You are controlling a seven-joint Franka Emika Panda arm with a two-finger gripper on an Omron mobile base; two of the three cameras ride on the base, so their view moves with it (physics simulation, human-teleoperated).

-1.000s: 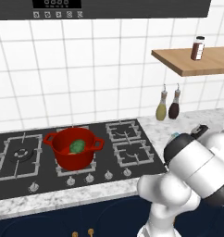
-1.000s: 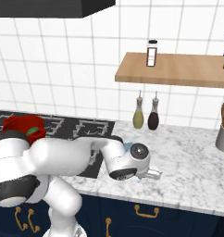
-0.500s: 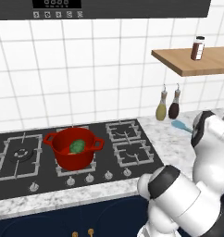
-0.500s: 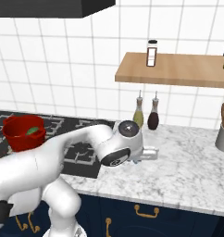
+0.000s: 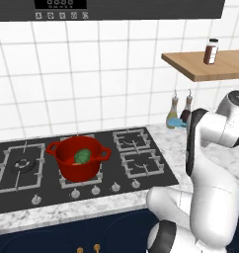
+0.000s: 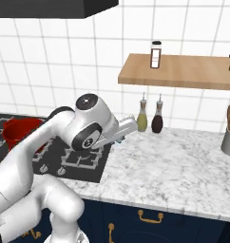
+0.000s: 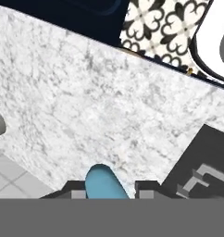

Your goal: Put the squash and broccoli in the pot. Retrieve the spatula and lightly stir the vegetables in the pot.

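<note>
Hand view, nearest first: the gripper [image 7: 107,187] sits at 6 o'clock with its two dark fingertips [image 7: 73,190] drawn in close on either side of the light-blue spatula [image 7: 104,181], which rises between them, so the spatula is in its hold. Beyond the tips spreads the marble counter [image 7: 86,102], with one corner of the black hob [image 7: 202,162] at 4 o'clock.

The right base view shows what the hand camera cannot: the arm stretched over the counter's edge beside the hob, a sliver of blue at its tip, two bottles [image 6: 142,117] standing at the wall at 2 o'clock of it, and one jar [image 6: 156,54] on the wooden shelf [image 6: 183,71] above.

The left base view alone looks into the one red pot [image 5: 78,157], at 9 o'clock on the hob, well apart from the gripper; one green broccoli [image 5: 82,156] lies inside.
</note>
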